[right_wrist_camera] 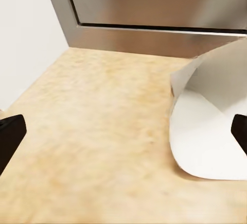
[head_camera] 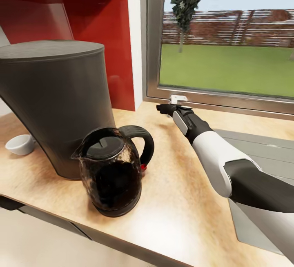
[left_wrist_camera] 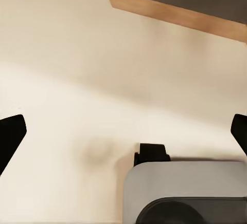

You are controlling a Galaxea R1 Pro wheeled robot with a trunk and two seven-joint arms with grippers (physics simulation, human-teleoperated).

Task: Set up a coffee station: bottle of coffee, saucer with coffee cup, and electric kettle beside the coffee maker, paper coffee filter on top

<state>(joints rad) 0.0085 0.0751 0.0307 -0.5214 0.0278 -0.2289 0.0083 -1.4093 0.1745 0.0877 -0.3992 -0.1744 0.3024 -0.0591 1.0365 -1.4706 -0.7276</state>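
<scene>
A steel-framed window (head_camera: 228,95) is seen behind the kitchen countertop, with lawn (head_camera: 228,67), fence (head_camera: 228,28) and trees beyond. A glossy red wall panel (head_camera: 98,18) is noted beside it.

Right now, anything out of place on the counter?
Yes: the paper coffee filter lies on the kitchen countertop by the window, off the coffee maker. The coffee cup sits with no saucer in sight.
</scene>
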